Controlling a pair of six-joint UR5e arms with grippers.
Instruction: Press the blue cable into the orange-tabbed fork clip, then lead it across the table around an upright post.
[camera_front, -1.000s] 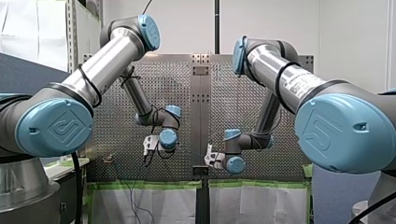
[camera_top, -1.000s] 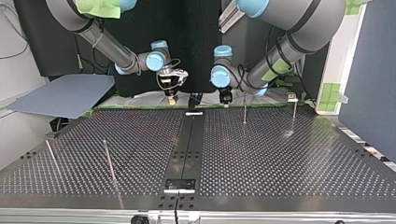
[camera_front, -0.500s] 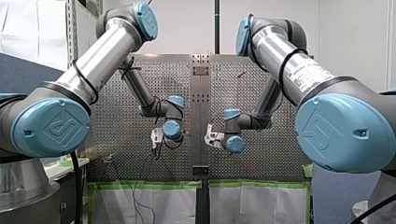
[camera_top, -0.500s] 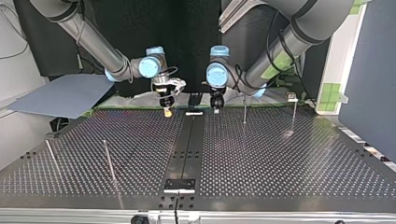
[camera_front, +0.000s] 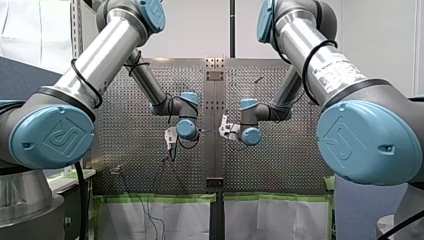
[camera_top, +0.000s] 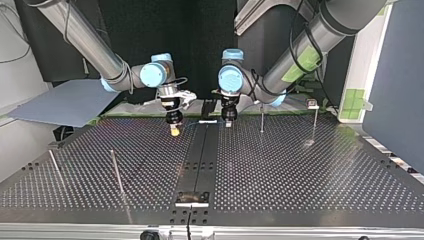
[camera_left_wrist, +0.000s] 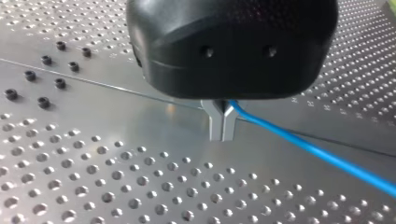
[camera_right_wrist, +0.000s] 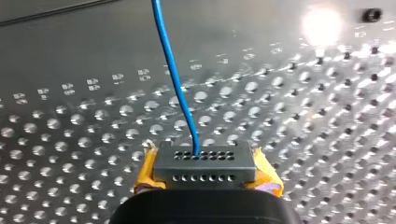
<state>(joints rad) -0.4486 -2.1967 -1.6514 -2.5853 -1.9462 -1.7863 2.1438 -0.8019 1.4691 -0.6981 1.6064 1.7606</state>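
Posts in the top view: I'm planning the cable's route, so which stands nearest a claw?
The post beside my left claw, just right of the top view's middle; the other three stand farther off.

The table (camera_top: 300, 180) is free in the middle. A far post (camera_top: 262, 119) stands near my left gripper (camera_top: 228, 123), whose cable (camera_left_wrist: 308, 151) runs low; two near posts (camera_top: 116, 172) stand at the top view's left.

Left end effector (camera_left_wrist: 222, 133): blk body, silver fingers (camera_left_wrist: 215, 126). Right end effector (camera_right_wrist: 205, 164): yellow pads (camera_right_wrist: 148, 175), grey tip w/ rows of dark holes. Cable (camera_right_wrist: 175, 79) btwn its fingers: blue. Worktop (camera_left_wrist: 93, 186) under both: silver-grey, hole grid.
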